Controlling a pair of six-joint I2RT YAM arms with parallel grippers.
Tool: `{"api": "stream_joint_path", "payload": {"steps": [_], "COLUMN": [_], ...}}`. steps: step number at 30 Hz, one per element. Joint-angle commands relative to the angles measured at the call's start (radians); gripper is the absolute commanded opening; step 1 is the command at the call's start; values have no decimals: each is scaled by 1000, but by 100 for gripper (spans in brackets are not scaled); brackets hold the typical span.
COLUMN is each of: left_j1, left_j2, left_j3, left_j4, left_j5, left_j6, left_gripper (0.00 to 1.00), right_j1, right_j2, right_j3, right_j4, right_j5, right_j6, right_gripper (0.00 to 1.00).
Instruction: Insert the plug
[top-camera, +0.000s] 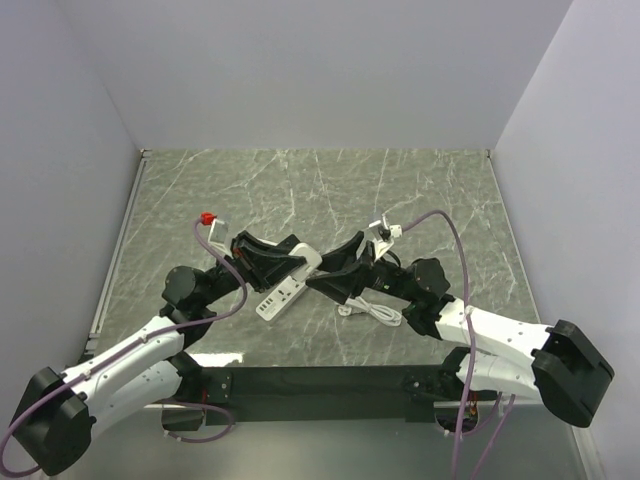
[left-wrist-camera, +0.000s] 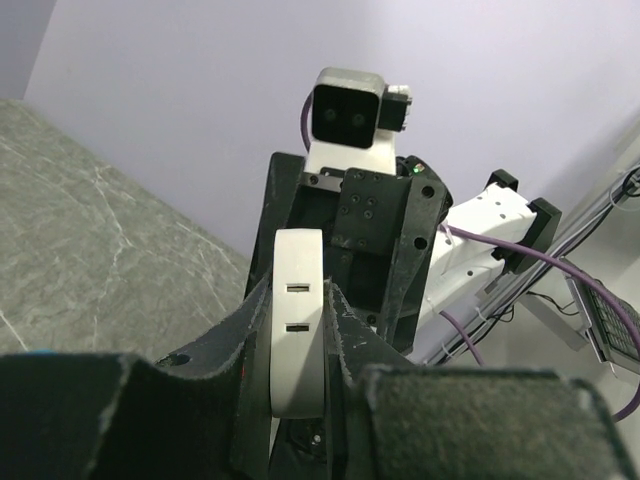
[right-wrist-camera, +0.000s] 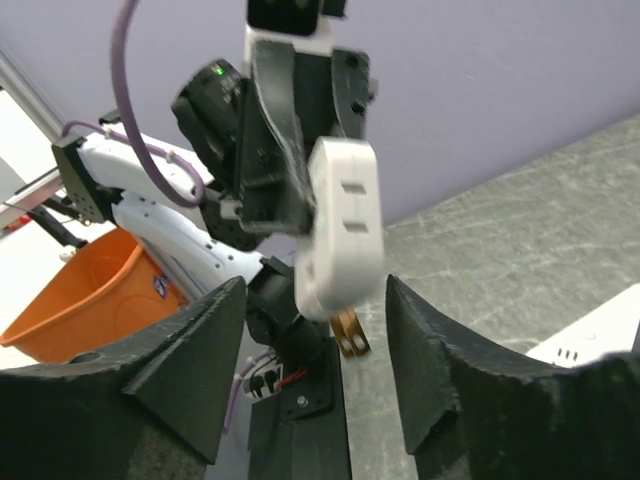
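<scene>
My left gripper (top-camera: 297, 258) is shut on a white plug (left-wrist-camera: 297, 330), its fingers pressing both sides of the body. The plug's face has two slots. In the right wrist view the plug (right-wrist-camera: 345, 220) hangs from the left gripper, with brass prongs (right-wrist-camera: 349, 334) sticking out below. My right gripper (right-wrist-camera: 315, 290) is open and empty, its fingers spread either side of the plug's lower end without touching it. In the top view the right gripper (top-camera: 335, 278) faces the left one. A white power strip (top-camera: 280, 298) lies on the table just below both grippers.
A white cable (top-camera: 378, 313) lies coiled on the marble table (top-camera: 320, 190) under the right arm. A corner of the power strip (right-wrist-camera: 590, 335) shows at the lower right of the right wrist view. An orange bin (right-wrist-camera: 95, 300) stands off the table. Grey walls surround the table.
</scene>
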Motion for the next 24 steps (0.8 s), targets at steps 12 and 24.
{"api": "stream_joint_path", "payload": {"steps": [12,24], "left_j1": [-48,-73], "left_j2": [2,23], "left_j3": [66,97], "left_j4": [-50,-148], "left_j5": [-100,-120], "left_j6": [123,216], "left_gripper": [0,0], "right_j1": [22,38], "right_j2": [-1,-16], "right_j3": [119,158], "right_j4": [-128,-277], "right_j5": [31,106], "right_j6": [-39,-89], "right_gripper": [4,2]}}
